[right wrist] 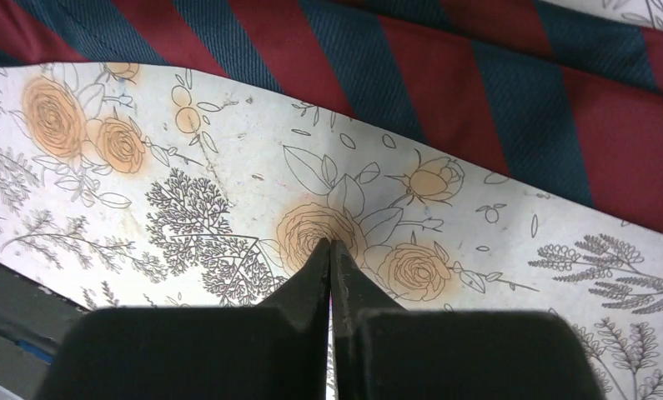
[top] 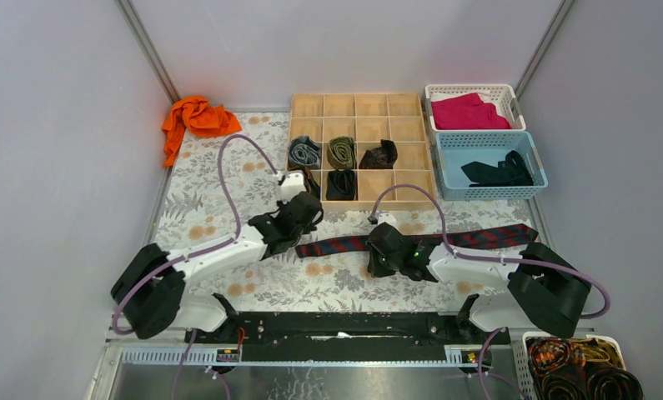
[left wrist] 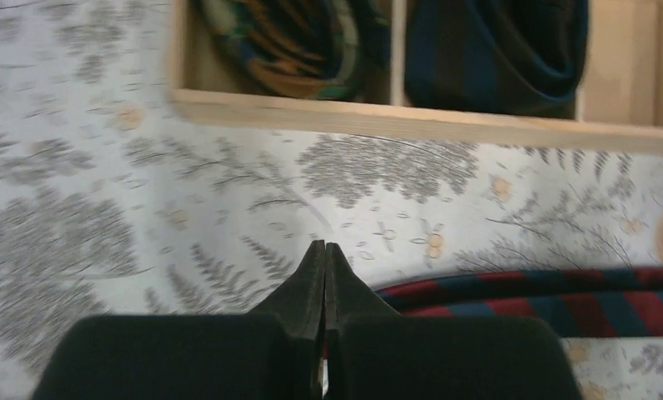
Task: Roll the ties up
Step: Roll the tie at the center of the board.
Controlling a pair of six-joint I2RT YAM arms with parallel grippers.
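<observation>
Near right corner: white basket point(top: 521, 367) holding several coiled ties point(top: 611, 383), dark and brown-patterned.

Mid surface point(top: 228, 192), floral print: navy-and-red striped tie point(top: 478, 237) lies flat as a long strip, running left to right, unrolled. Its narrow end is at the left, its wide end at the right.

Left gripper point(left wrist: 324, 250): jaws pressed together, pinching nothing. Tips are held up above the surface, with the tie's narrow end just beside them on the right.

Right gripper point(right wrist: 330, 248): jaws pressed together, nothing between them. Tips sit over bare floral print, and the tie passes just beyond them.

Farther back: wooden grid tray point(top: 361, 104).
- Front row: patterned coil point(left wrist: 294, 42) in the leftmost compartment, black coil point(top: 341, 184) in the next one.
- Row behind, from the left: grey-blue coil point(top: 304, 152), olive coil point(top: 341, 152), dark coil point(top: 379, 155).

Right of the tray: blue basket point(top: 444, 179) with a loose black tie point(top: 494, 172). Behind it, a white basket point(top: 432, 92) with magenta cloth point(top: 469, 111).

Far left corner: orange cloth point(top: 196, 117), bunched.
</observation>
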